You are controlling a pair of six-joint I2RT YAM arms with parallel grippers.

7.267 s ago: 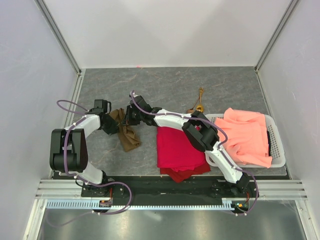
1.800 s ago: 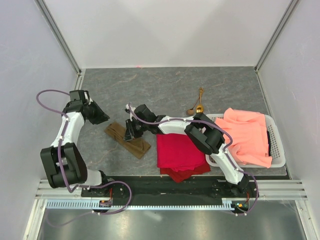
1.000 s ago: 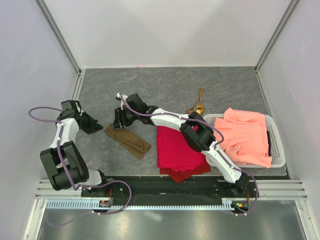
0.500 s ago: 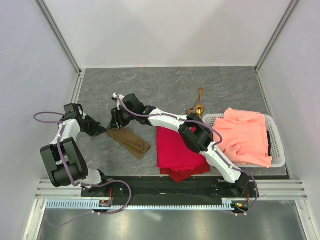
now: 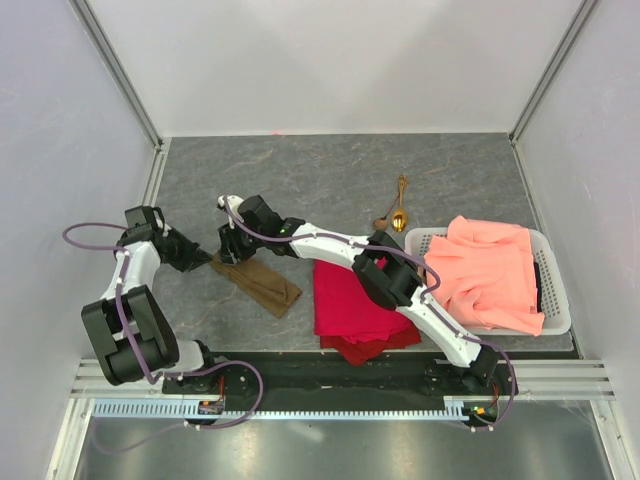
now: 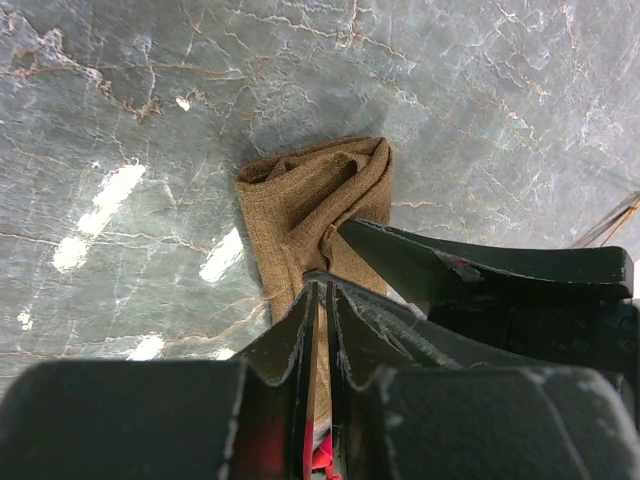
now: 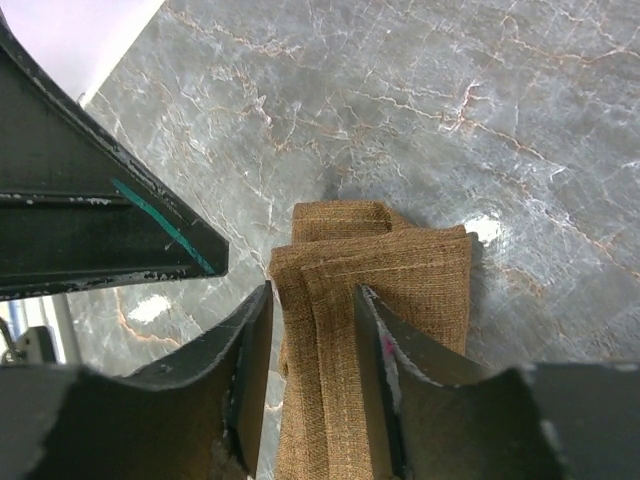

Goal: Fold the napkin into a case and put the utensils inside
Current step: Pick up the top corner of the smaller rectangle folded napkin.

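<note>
Napkin (image 5: pixel 258 284): folded to narrow olive-brown strip, flat on table (image 5: pixel 300 170), left of centre, lying diagonally far-left to near-right. Right gripper (image 7: pixel 312 300): jaws partly open, straddling strip's far-left end, tips on fabric. Left gripper (image 6: pixel 320 290): nearly closed, empty, just clear of fabric at same end. Utensils (image 5: pixel 397 210): right of centre, well apart from napkin.

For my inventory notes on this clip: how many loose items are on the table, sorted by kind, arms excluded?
Cloths: 3 (olive-brown napkin, red cloth, salmon-orange cloth)
Gold utensils: 2
White basket: 1
Total: 6
</note>
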